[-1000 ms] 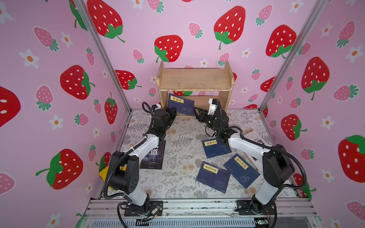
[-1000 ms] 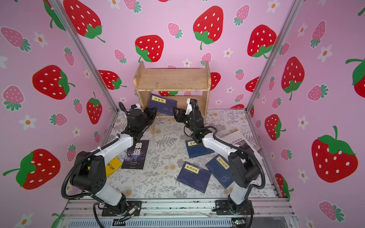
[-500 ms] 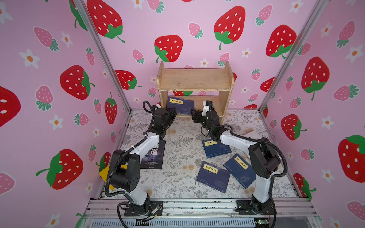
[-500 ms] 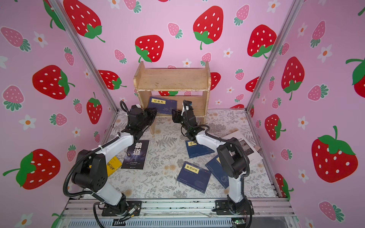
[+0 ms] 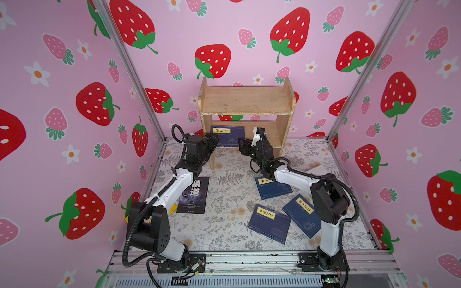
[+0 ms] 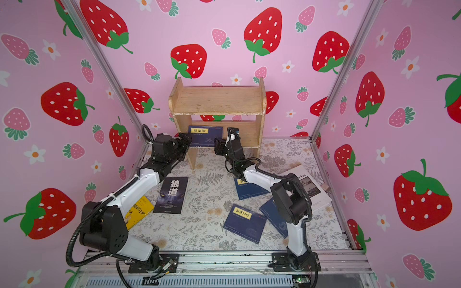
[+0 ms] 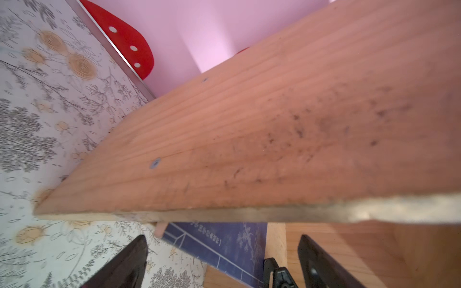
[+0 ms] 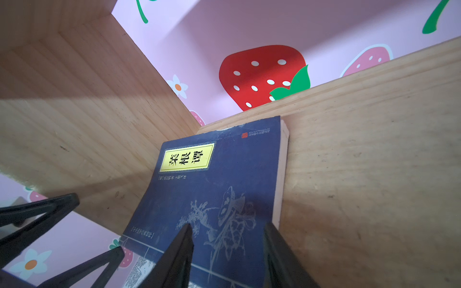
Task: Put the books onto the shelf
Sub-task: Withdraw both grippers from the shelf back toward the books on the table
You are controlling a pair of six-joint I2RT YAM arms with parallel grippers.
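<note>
The light-wood shelf [image 5: 245,101] [image 6: 217,99] stands at the back wall. One navy book [image 5: 228,134] [image 6: 205,134] [image 8: 212,189] [image 7: 219,244] lies flat on its lower tier, its front end overhanging. My left gripper [image 5: 212,142] [image 7: 223,237] is open at the book's front left corner, not touching it. My right gripper [image 5: 243,147] [image 8: 227,225] hovers open over the book's right edge. On the floor lie three navy books [image 5: 273,189], a black book [image 5: 194,195], a yellow book [image 6: 138,212] and a white book [image 6: 309,184].
The shelf's left side panel [image 7: 249,137] fills the left wrist view, close to that gripper. The upper tier [image 5: 247,98] holds nothing. Pink strawberry walls enclose the floral floor [image 5: 229,179] on three sides. The right arm's elbow [image 5: 326,197] hangs over the floor books.
My left gripper has opened and let go of the navy book, which now rests on the lower tier. My right gripper has moved left, up to the book's right edge.
</note>
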